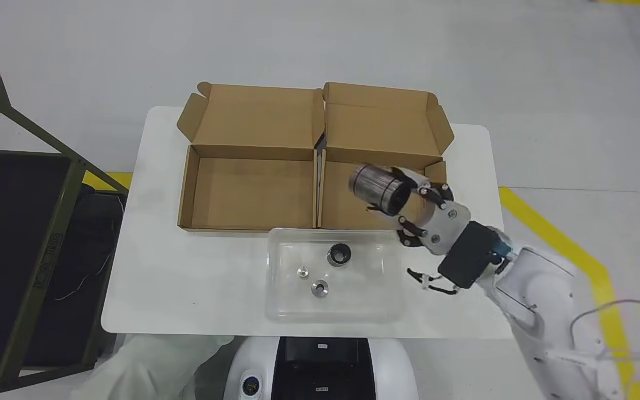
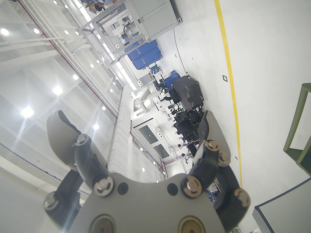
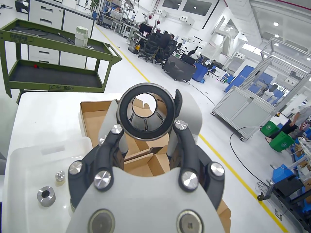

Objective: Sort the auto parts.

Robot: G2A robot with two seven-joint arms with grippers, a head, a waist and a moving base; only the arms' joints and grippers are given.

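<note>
Our right fingers (image 3: 192, 115) pinch a metal sleeve (image 3: 146, 112) above the right box (image 1: 342, 206); the clear tray (image 1: 376, 292) holds three small parts (image 1: 320, 289); left fingers (image 2: 60, 134) spread.

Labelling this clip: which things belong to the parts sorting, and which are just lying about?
Job: metal sleeve in the right end effector; cardboard box beneath it; second cardboard box; clear tray holding dark ring, small stud, steel bushing.
Lying about: green cart; white container on it.
</note>
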